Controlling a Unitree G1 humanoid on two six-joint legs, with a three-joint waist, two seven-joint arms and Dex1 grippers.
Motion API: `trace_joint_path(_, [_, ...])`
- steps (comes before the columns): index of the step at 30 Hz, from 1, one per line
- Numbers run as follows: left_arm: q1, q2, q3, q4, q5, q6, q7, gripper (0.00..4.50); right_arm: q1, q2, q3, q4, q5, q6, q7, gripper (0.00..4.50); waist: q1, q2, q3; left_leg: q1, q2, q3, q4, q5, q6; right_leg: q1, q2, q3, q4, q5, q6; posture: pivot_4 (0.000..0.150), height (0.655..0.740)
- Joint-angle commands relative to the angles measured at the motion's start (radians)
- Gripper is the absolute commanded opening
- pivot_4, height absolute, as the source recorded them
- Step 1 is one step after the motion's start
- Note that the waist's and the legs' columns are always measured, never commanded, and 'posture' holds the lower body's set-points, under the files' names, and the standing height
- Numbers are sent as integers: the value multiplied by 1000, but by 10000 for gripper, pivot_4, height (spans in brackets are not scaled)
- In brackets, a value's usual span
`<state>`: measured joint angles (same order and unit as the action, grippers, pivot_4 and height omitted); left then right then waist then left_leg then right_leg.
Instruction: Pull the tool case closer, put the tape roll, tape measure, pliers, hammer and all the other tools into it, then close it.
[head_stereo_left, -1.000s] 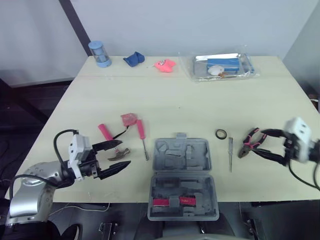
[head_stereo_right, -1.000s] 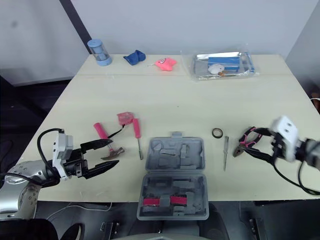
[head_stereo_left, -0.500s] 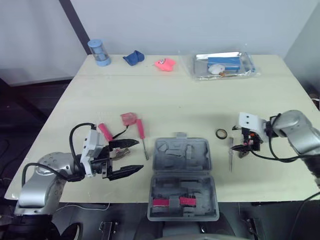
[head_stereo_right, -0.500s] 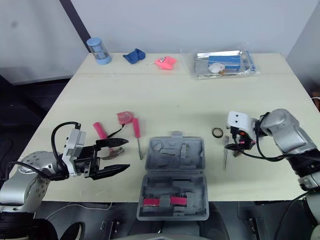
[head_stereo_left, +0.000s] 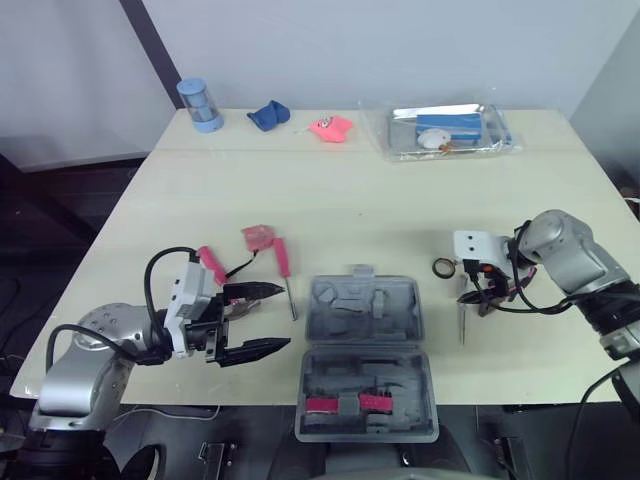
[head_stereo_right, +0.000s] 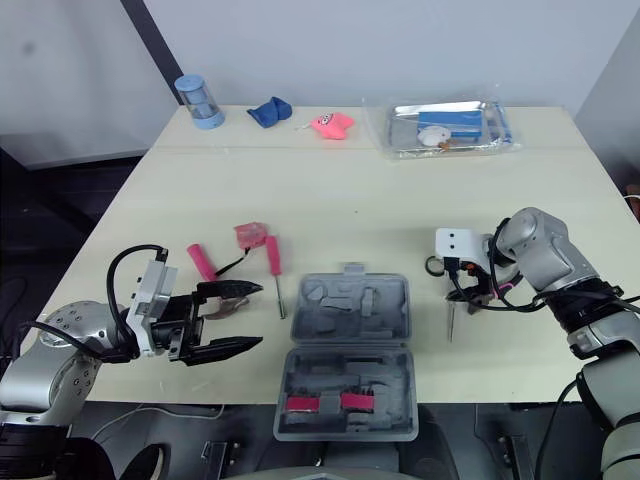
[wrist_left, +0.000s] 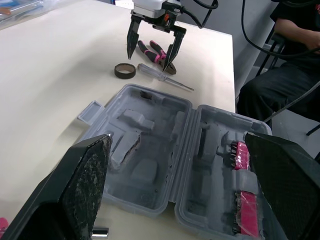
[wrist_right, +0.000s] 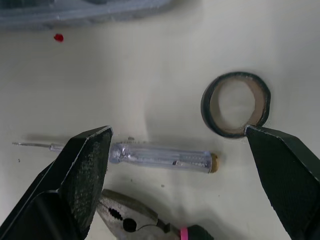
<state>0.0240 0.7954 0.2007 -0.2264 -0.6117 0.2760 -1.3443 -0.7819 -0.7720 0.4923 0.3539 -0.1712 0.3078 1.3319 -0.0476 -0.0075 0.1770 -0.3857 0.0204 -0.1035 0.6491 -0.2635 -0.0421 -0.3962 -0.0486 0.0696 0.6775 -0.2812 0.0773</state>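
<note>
Both sets of jaws are spread wide, and neither has anything in it! The left gripper (head_stereo_left: 285, 316) hovers over the near-left part of the table (head_stereo_left: 330, 200), fingers pointing across at the tool case (head_stereo_left: 365, 345). That grey case lies open at the near edge, its near half overhanging the edge, with a row of pink bits (head_stereo_left: 345, 404) clipped in that near half. The moulded far half holds no tools.

Over on the right, the right gripper (wrist_left: 147, 65) points down, its fingers near the pliers (wrist_right: 145, 220), which lie flat on the table. Just beside them lies a clear-handled screwdriver (wrist_right: 160, 156), and right next to that the tape roll (wrist_left: 125, 71), a small dark ring lying flat.

Just past the left gripper lies the hammer (head_stereo_left: 211, 266), pink handle angled away, its head close to the upper finger. Beside it rests a pink-handled screwdriver (head_stereo_left: 283, 258) and a small pink square tool (head_stereo_left: 257, 237) with a black cord.

Along the far edge stand a blue cylinder (head_stereo_left: 199, 107), a blue cloth (head_stereo_left: 268, 117), a pink lump (head_stereo_left: 330, 128) and a clear bag (head_stereo_left: 447, 132) with a blue box inside.
</note>
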Motion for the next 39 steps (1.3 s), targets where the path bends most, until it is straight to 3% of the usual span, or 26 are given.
trace_joint_path(1, [-15, 2, 2, -40, -14, -13, 2, 45000, -29, 23, -5, 17, -25, -6, -3, 44531, -1, 0, 0, 0, 0, 0, 0, 0, 0, 0, 0, 0, 0, 0, 0, 1500, 7400])
trace_joint_path(17, [-60, -7, -15, -46, -16, -15, 10, 45000, -106, 132, 13, 185, -118, -36, -20, 44531, 0, 0, 0, 0, 0, 0, 0, 0, 0, 0, 0, 0, 0, 0, 0, 1500, 7400])
trace_joint_path(20, [-60, -15, -12, -49, -22, -24, 11, 45000, -124, 152, 18, 213, -135, -44, -22, 36035, -5, 0, 0, 0, 0, 0, 0, 0, 0, 0, 0, 0, 0, 0, 0, 1500, 7400])
trace_joint_path(22, [-62, -22, -7, -49, -26, -27, 11, 45000, -134, 158, 15, 222, -139, -44, -19, 27557, -9, 0, 0, 0, 0, 0, 0, 0, 0, 0, 0, 0, 0, 0, 0, 1500, 7400])
trace_joint_path(23, [-62, -24, -7, -49, -26, -28, 11, 45000, -135, 159, 14, 225, -141, -47, -18, 21211, -10, 0, 0, 0, 0, 0, 0, 0, 0, 0, 0, 0, 0, 0, 0, 1500, 7400])
trace_joint_path(28, [-62, -30, -12, -48, -21, -37, 12, 45000, -140, 157, 15, 228, -152, -56, -9, 2648, -15, 0, 0, 0, 0, 0, 0, 0, 0, 0, 0, 0, 0, 0, 0, 1500, 7400])
trace_joint_path(39, [-61, -51, -12, -39, -20, -58, 10, 45000, -159, 149, 10, 253, -172, -70, 4, 1164, -21, 0, 0, 0, 0, 0, 0, 0, 0, 0, 0, 0, 0, 0, 0, 1500, 7400])
